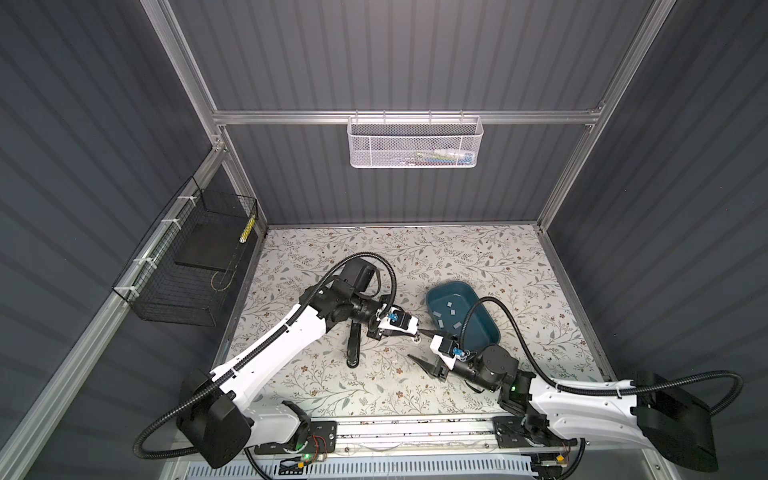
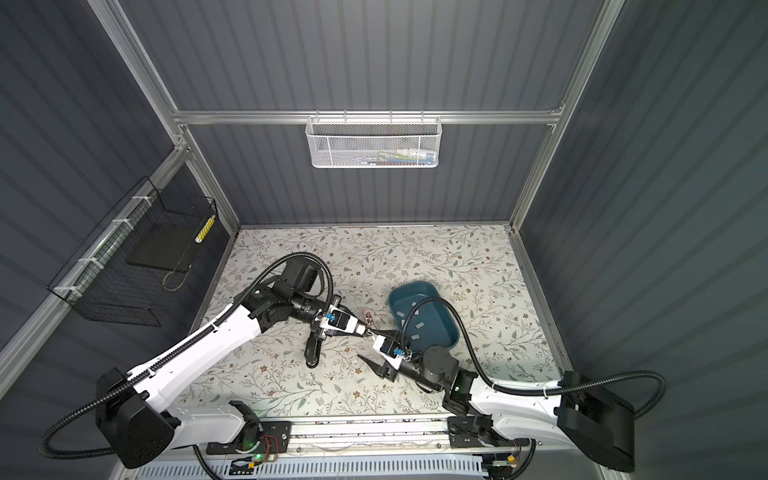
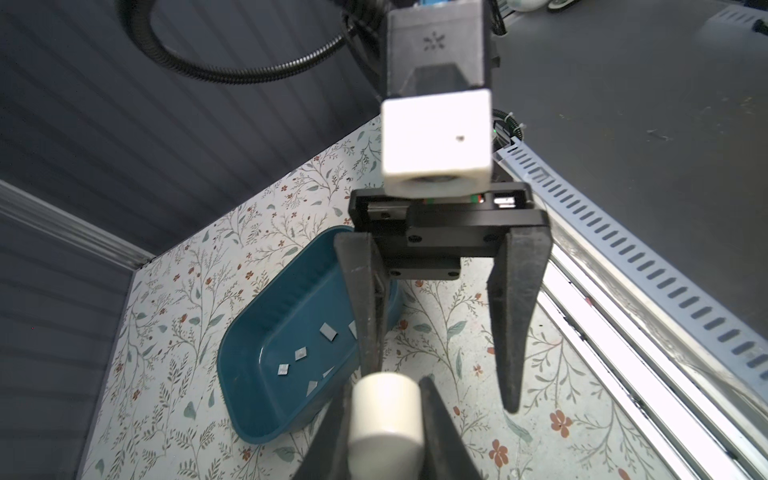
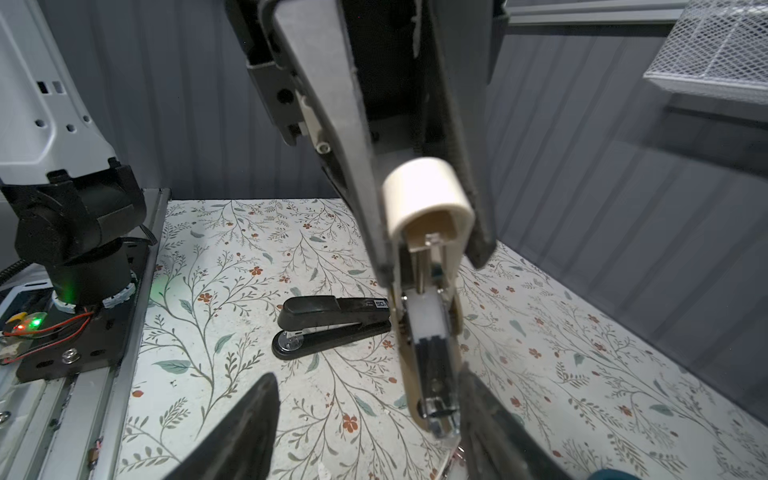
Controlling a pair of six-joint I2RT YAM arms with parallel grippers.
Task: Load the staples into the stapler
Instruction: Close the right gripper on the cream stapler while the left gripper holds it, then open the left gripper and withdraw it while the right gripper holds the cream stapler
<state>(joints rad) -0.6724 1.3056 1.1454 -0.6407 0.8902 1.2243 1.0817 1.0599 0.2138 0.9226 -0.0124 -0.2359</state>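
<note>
Holding the cream stapler (image 4: 428, 195) aloft, staples (image 3: 328, 331) lying in the tray (image 3: 266, 320)

We see the left end effector (image 3: 384, 390) clamped tight on the cream stapler, which hangs above the desk (image 1: 478, 257) with its inner channel laid bare toward the right wrist camera. The right end effector (image 4: 368, 374) faces it with its jaws spread wide and the stapler's lower end between them. One of its fingers (image 4: 486, 419) stands just beside the stapler's lower end, and we cannot tell whether they touch.

The staples lie scattered as small grey strips on the floor of the teal tray, which sits on the desk near the right arm's wrist. In both top views the right arm's black cable (image 1: 467, 318) arches over the tray. In the left wrist view a right finger covers part of the tray.

A black stapler (image 1: 353, 345) lies closed on the desk under the left arm, which partly hides it in both top views. A white mesh basket (image 1: 413, 143) hangs on the back rail and a black wire basket (image 1: 187, 266) on the left wall, both well apart from the work.
</note>
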